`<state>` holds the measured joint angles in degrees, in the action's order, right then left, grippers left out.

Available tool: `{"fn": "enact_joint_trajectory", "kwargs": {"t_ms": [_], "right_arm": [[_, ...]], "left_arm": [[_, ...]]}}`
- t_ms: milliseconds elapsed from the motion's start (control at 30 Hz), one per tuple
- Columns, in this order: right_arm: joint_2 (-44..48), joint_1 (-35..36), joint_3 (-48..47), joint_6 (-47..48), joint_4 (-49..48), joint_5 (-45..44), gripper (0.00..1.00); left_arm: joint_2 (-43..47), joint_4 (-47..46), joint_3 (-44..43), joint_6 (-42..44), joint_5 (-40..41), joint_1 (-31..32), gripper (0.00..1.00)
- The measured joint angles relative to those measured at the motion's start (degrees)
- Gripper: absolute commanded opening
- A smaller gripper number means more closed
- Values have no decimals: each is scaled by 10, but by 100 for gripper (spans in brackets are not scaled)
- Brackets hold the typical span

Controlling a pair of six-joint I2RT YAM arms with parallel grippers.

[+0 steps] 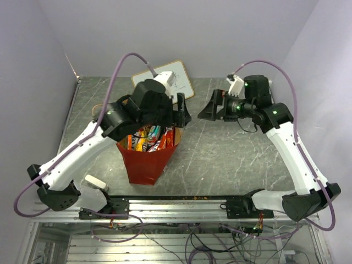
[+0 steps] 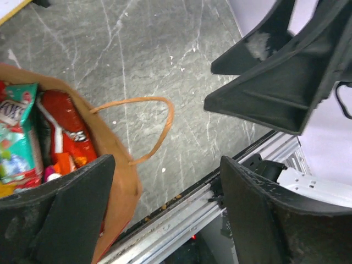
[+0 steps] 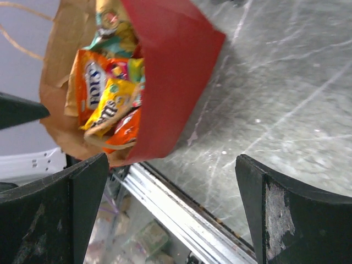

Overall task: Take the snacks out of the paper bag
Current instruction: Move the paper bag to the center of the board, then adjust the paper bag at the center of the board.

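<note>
Left fingers and right fingers both gape empty, left just over the bag's mouth, right off to its right; all snacks seen sit inside the bag, near-left on the tabletop, so unloading looks unstarted

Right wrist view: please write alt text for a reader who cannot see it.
An open red paper bag, brown inside, holds orange, yellow and red snack packets and stands on a grey marbled table. The right pincer is open and empty, its two black fingers at the lower corners of the picture.
</note>
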<state>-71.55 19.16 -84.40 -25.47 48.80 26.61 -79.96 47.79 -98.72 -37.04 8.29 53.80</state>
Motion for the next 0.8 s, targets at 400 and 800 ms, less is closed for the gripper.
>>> {"fn": "enact_joint_trajectory", "kwargs": {"t_ms": [400, 800], "right_arm": [[-95, 192, -36, -66, -26, -32, 100], [-130, 216, -98, -91, 9, -102, 87]], "left_arm": [[22, 169, -154, 77, -1, -220, 91], [109, 224, -83, 30, 154, -334, 93]]}}
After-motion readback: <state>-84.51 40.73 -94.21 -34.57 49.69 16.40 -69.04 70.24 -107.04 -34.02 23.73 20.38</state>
